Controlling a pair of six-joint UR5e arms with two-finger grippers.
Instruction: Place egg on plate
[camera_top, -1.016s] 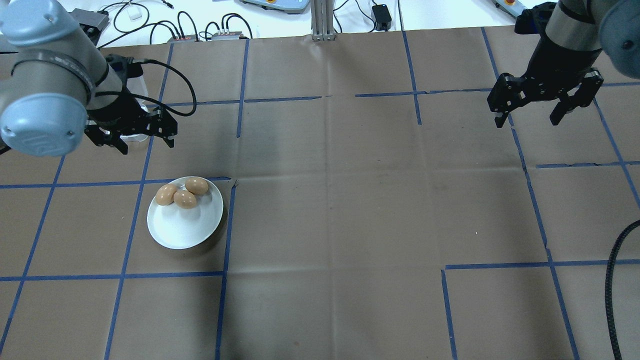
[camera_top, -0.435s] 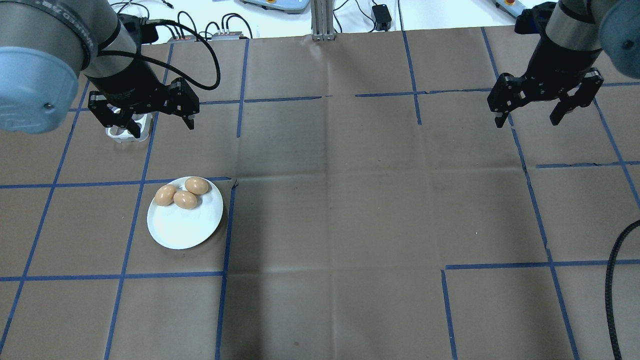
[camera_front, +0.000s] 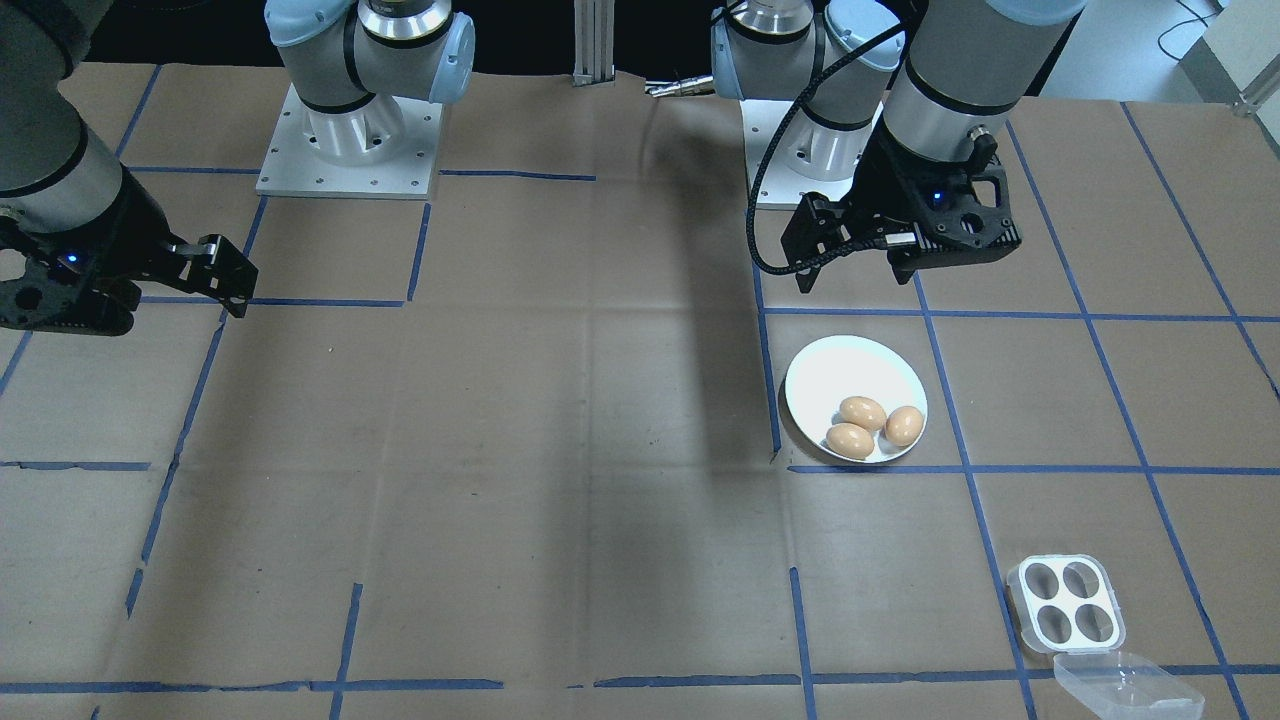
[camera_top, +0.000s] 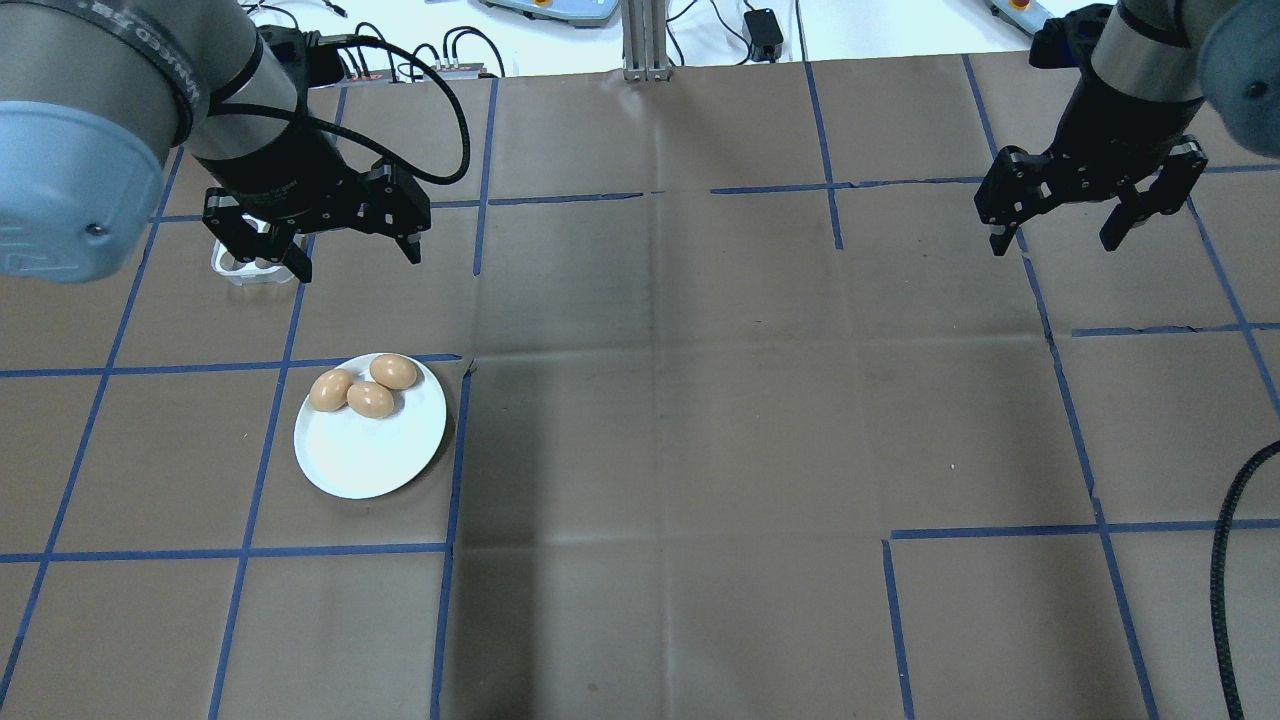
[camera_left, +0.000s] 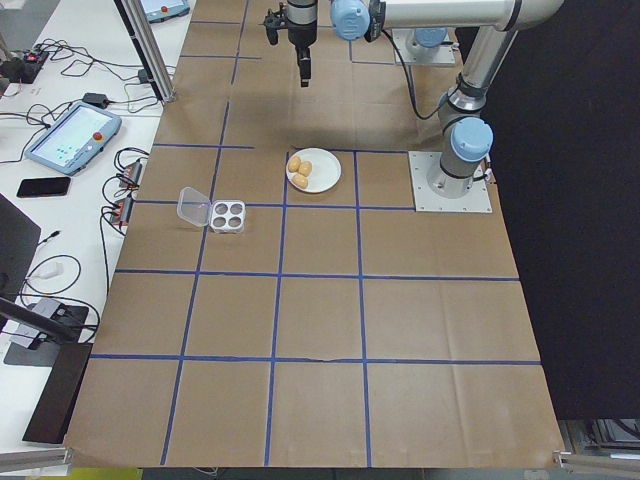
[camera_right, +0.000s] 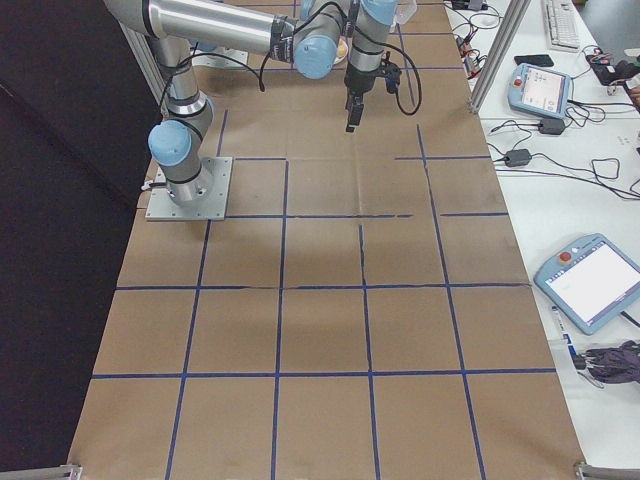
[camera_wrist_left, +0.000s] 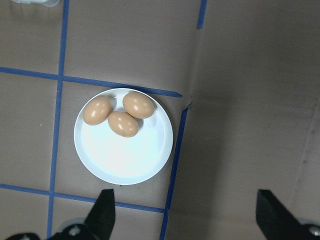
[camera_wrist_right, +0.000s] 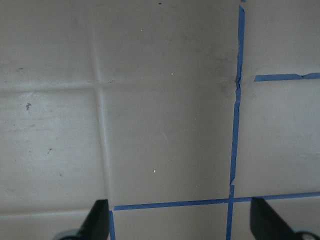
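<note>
The white plate (camera_top: 366, 462) lies on the table's left half with three brown eggs (camera_top: 371, 399) clustered at its far edge. In the left wrist view the plate (camera_wrist_left: 125, 162) and its eggs (camera_wrist_left: 123, 124) sit straight below the camera. My left gripper (camera_top: 357, 262) hangs open and empty above the table, over the plate's right edge; the front-facing view shows it (camera_front: 855, 278) high over the plate (camera_front: 838, 372). My right gripper (camera_top: 1055, 245) is open and empty at the far right, over bare paper (camera_wrist_right: 170, 125).
A white four-hole egg tray (camera_front: 1066, 603) stands with all holes empty, a clear plastic lid (camera_front: 1125, 685) beside it. From overhead the tray (camera_top: 245, 268) is partly hidden by my left gripper. Cables and control pendants lie beyond the far edge. Blue tape lines cross the brown paper.
My left arm has swung right and away from the tray, its gripper staying open and empty. The eggs, the plate and my right arm have not moved.
</note>
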